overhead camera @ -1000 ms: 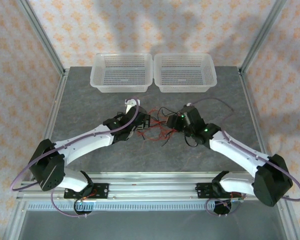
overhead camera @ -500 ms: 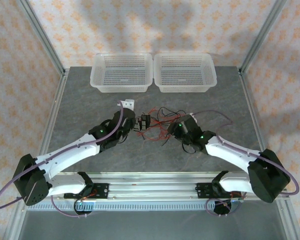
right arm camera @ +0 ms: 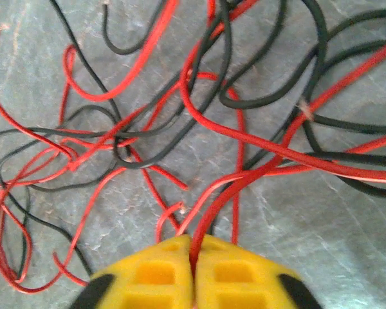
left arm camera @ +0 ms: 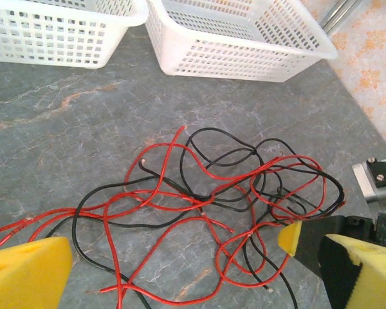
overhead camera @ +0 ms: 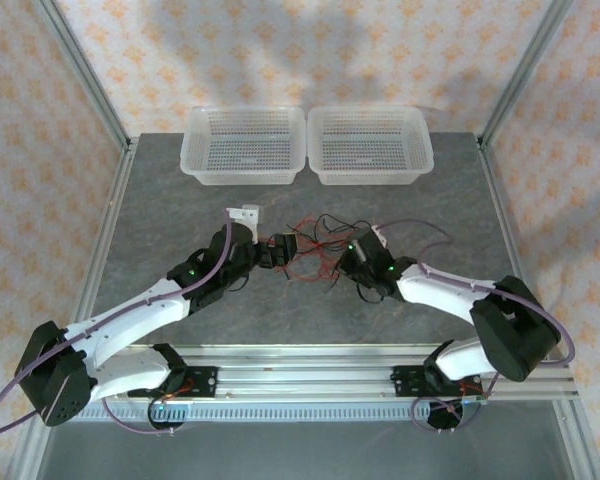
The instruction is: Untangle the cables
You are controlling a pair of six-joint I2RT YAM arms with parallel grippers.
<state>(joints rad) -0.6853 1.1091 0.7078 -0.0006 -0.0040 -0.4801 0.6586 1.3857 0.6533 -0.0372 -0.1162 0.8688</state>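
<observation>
sitting at the far edge of the grey marbled table (overhead camera: 160, 215) are two white slotted plastic baskets, the left basket (overhead camera: 242, 172) just beside the right basket (overhead camera: 370, 172), their rims close to touching. every cable in view lies on the table, outside both of them.

the cables (left arm camera: 206, 195) form one loose tangle on the near side of the right basket, off its near left corner and well apart from its wall. they are thin red and black wires looping over and under one another. there are several of each colour, but they cross too often for a firm count.

two grippers work here, one per arm. the left gripper (left arm camera: 180, 257) is also on the near side of the right basket, farther to its left than the tangle. its yellow pads (left arm camera: 26, 273) stand wide apart, released, with red strands running just beside one pad. the right gripper (right arm camera: 193, 257) is out from the right basket's near wall, at the tangle's right edge. its pads (right arm camera: 154, 277) are pressed together, clenched on one red cable (right arm camera: 206, 211) that comes out of the seam between them and curves into the tangle.
</observation>
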